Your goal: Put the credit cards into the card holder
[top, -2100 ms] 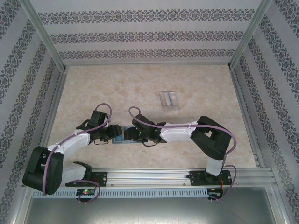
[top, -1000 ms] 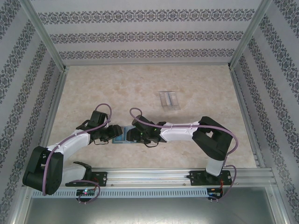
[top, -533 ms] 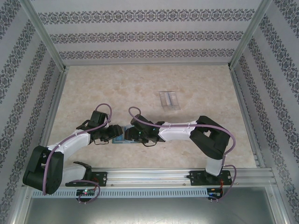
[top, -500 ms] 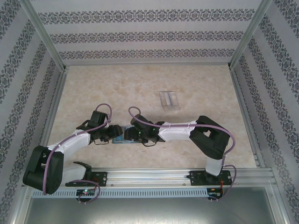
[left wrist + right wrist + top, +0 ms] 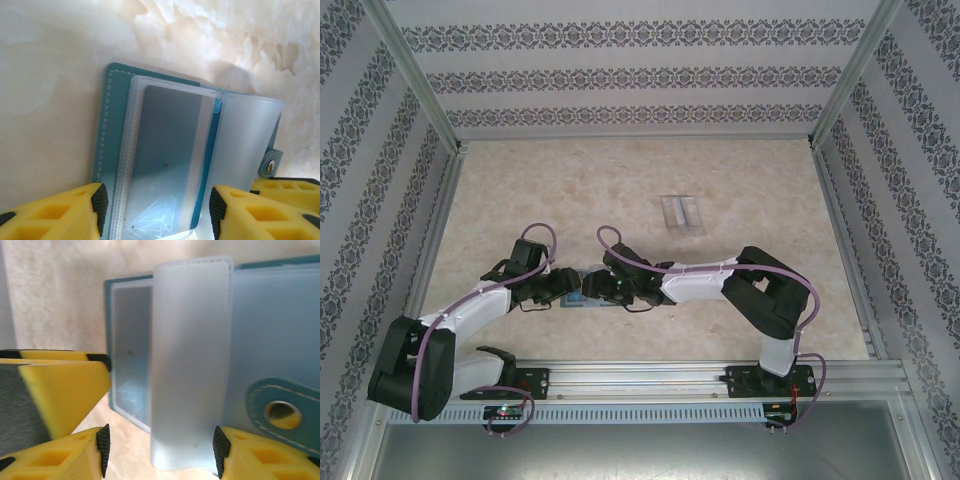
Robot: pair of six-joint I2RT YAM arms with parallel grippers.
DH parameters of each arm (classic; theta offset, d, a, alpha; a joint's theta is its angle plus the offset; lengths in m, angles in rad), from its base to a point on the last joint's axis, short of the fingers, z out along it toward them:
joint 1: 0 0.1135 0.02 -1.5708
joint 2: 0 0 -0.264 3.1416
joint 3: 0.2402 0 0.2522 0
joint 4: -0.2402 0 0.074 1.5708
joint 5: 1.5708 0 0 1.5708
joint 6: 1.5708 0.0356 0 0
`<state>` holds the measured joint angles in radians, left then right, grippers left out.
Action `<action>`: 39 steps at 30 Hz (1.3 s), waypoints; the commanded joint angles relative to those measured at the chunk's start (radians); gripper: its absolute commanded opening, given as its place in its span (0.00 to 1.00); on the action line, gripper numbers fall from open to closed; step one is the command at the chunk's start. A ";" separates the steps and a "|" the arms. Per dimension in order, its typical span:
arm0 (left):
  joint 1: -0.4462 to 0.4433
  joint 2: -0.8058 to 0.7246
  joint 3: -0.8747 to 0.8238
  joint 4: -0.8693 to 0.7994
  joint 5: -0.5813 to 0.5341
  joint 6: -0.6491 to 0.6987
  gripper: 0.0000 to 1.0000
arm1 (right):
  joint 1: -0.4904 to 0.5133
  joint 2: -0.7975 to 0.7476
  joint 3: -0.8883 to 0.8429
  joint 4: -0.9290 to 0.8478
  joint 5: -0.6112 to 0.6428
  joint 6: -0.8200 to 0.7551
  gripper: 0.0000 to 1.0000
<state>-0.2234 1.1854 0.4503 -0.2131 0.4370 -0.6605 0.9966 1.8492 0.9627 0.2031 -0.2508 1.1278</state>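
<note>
The card holder (image 5: pixel 114 125) lies open on the table, a teal wallet with clear plastic sleeves. One pale bluish credit card (image 5: pixel 167 160) sits inside a sleeve. My left gripper (image 5: pixel 157 215) is open and straddles that sleeve's near end, with its pads (image 5: pixel 100 207) clear of the card. My right gripper (image 5: pixel 161 452) is open too, and a raised frosted sleeve leaf (image 5: pixel 190 365) stands between its jaws. The wallet's snap tab (image 5: pixel 280 412) lies to its right. From above, both grippers (image 5: pixel 565 290) (image 5: pixel 598 290) meet over the card holder (image 5: pixel 578 299).
A clear plastic stand (image 5: pixel 682 214) sits on the marble tabletop beyond the arms, right of centre. Patterned walls and metal posts enclose the table. The left gripper's yellow finger (image 5: pixel 60 390) crowds the right wrist view at left.
Both arms have shifted only slightly over the card holder, the right wrist easing a little to the left. The spread of the jaws looks the same.
</note>
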 commanded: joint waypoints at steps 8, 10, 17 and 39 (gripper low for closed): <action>0.102 -0.033 0.001 0.003 0.068 -0.004 0.59 | -0.016 0.029 0.002 0.171 -0.069 0.013 0.58; 0.119 -0.030 -0.002 0.012 0.081 -0.007 0.59 | -0.017 0.041 0.009 0.188 -0.081 0.016 0.58; 0.159 -0.048 0.009 -0.003 0.091 -0.004 0.59 | -0.020 0.081 0.049 0.221 -0.111 0.002 0.58; 0.247 -0.078 0.080 -0.095 0.091 0.008 0.61 | -0.032 0.263 0.347 0.324 -0.314 -0.120 0.58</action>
<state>0.0368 1.1225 0.4965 -0.2474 0.4385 -0.6704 0.9443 2.0865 1.2221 0.4141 -0.4881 1.0714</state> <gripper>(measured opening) 0.612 0.574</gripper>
